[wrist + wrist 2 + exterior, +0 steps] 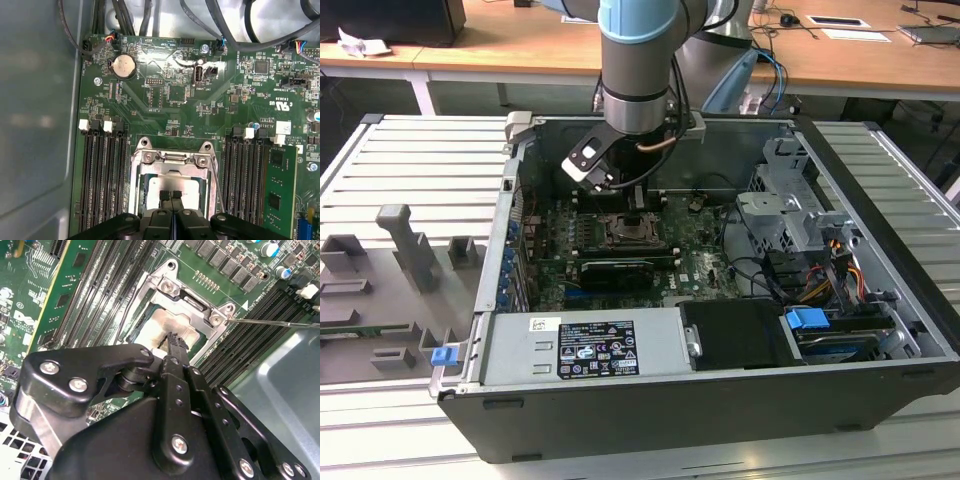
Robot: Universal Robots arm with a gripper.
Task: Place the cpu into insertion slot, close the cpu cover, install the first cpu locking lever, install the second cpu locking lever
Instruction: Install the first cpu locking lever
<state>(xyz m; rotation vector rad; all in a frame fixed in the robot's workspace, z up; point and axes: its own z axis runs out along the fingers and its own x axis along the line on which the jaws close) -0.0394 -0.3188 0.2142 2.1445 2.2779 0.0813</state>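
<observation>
Item: open computer case (720, 400), motherboard (170, 100) exposed.

- Insertion slot (638, 235) (150, 156): silver-rimmed socket, flanked on both sides by banks of long black memory slots (102, 175).
- Cpu (187, 190) (162, 322): pale square, seated inside the insertion slot.
- Cpu cover (135, 190): silver frame lying flat over the insertion slot, with the cpu showing through its window.
- Locking lever (216, 175) (270, 322): thin wire rod. It leaves a corner of the insertion slot and angles out over the neighbouring memory slots.
- Gripper (170, 196) (173, 340) (633, 212): directly above the insertion slot. Its fingers are drawn together with nothing between them, and the tips are down at the cpu's face inside the cover window.
- Coin cell (123, 66): on the board, well apart from the insertion slot.
</observation>
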